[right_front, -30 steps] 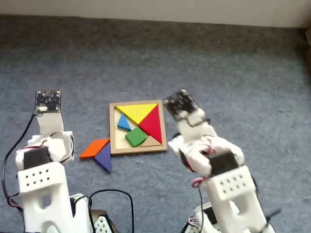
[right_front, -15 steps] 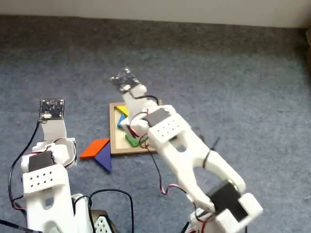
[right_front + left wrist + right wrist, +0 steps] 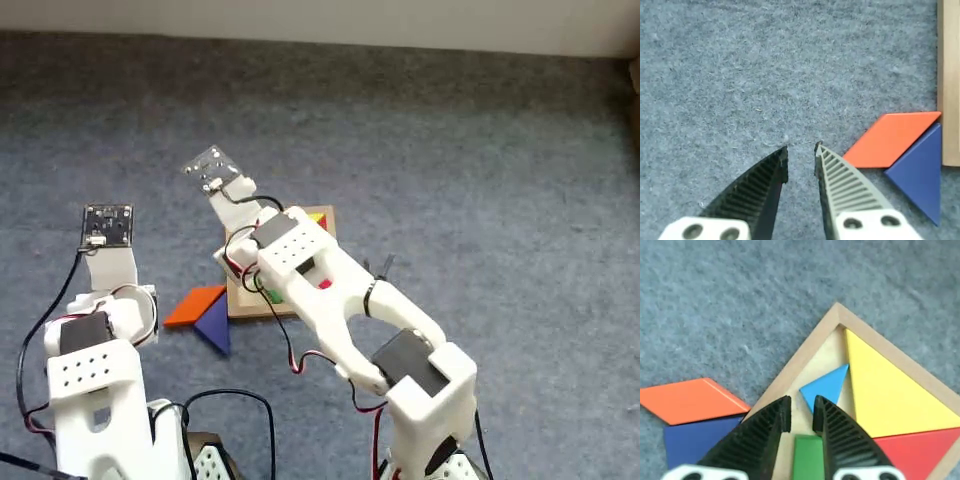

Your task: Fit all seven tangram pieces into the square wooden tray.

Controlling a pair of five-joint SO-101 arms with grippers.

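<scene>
Low at the left of the high view, your left gripper (image 3: 801, 150) hangs over the grey carpet (image 3: 480, 150), its fingers a narrow gap apart and empty. Left of centre, the orange parallelogram (image 3: 195, 303) and dark blue triangle (image 3: 215, 326) lie touching against the left rim of the wooden tray (image 3: 250, 308) (both outside it). Your right gripper (image 3: 801, 412), fingers barely parted and pinching nothing, hovers inside the tray beside the light blue triangle (image 3: 827, 385), with the green square (image 3: 807, 455), yellow triangle (image 3: 885, 395) and red triangle (image 3: 915, 450) seated around it.
</scene>
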